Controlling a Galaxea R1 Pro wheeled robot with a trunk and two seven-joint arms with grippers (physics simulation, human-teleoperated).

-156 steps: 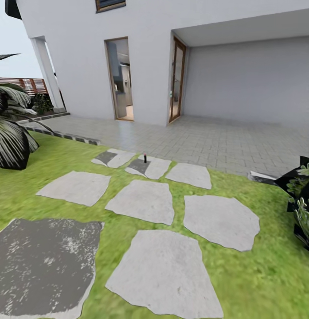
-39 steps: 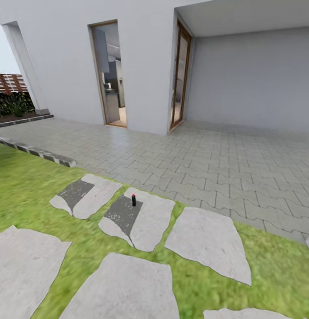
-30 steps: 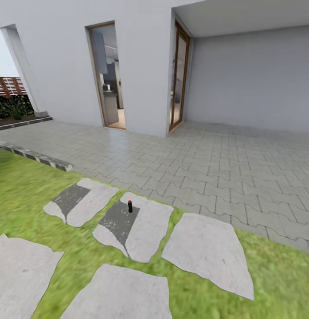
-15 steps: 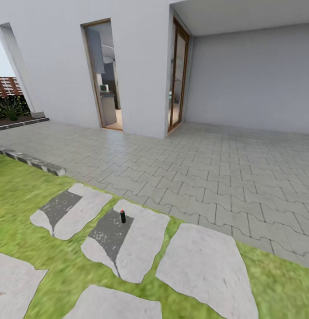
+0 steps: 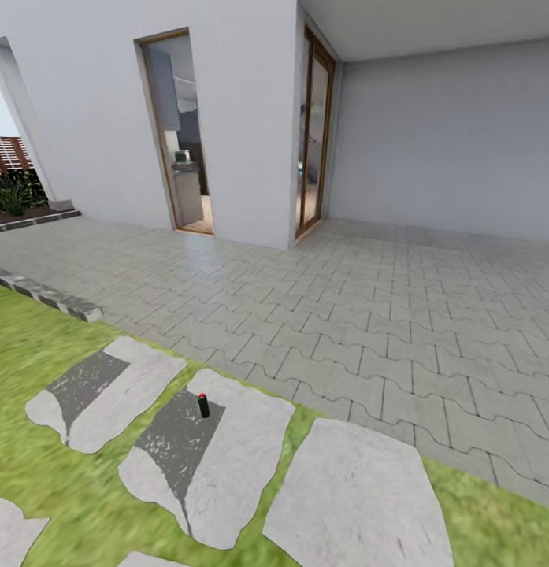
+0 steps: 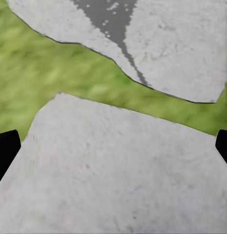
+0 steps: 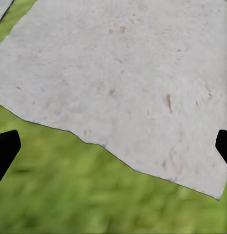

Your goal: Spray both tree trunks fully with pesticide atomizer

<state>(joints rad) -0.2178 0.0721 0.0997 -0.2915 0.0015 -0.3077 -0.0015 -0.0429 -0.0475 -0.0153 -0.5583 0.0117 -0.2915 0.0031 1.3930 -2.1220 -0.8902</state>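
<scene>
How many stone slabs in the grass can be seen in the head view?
5 at least: one under the pesticide atomizer, one to its left, one to its right, and two cut off at the bottom-left and bottom edge.

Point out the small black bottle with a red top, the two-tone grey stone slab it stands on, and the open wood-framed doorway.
Small black bottle with a red top (image 5: 203,405), head view, mid-body.
Two-tone grey stone slab (image 5: 242,449), head view, bare light half.
Open wood-framed doorway (image 5: 182,134), head view, opening's middle.
</scene>
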